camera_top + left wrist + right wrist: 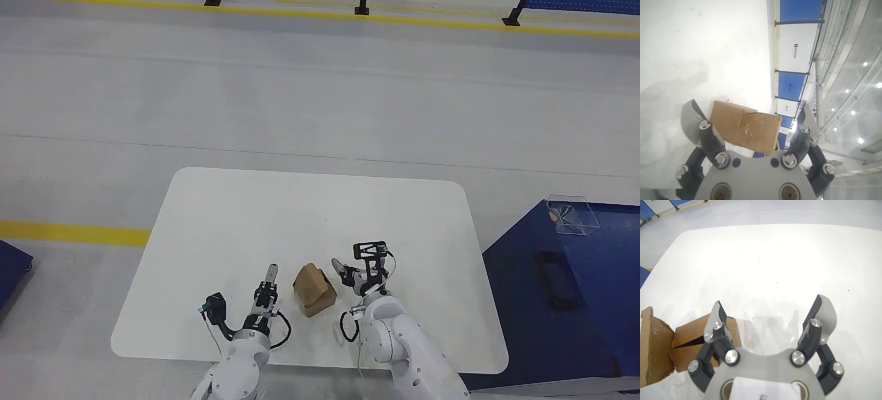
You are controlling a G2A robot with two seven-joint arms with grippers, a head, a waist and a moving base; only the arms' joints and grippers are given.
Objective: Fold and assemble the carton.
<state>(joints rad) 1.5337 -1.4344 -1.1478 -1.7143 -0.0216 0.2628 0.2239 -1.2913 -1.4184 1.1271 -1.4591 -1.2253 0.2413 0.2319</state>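
Left hand (749, 105) fingers apart | right hand (768, 300) fingers apart | carton (314, 289) between both, toward table (300, 210) near edge

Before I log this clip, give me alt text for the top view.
A small brown carton sits near the robot-side edge of a white table, between the two arms. The left jaws and right jaws flank it, both open.

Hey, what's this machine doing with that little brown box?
A two-armed robot is working on a small brown carton that sits on the white table, close to the robot's side. The carton is only partly folded: one flap stands loose and a seam gapes. The left gripper and the right gripper flank it, both open, and neither is gripping it.
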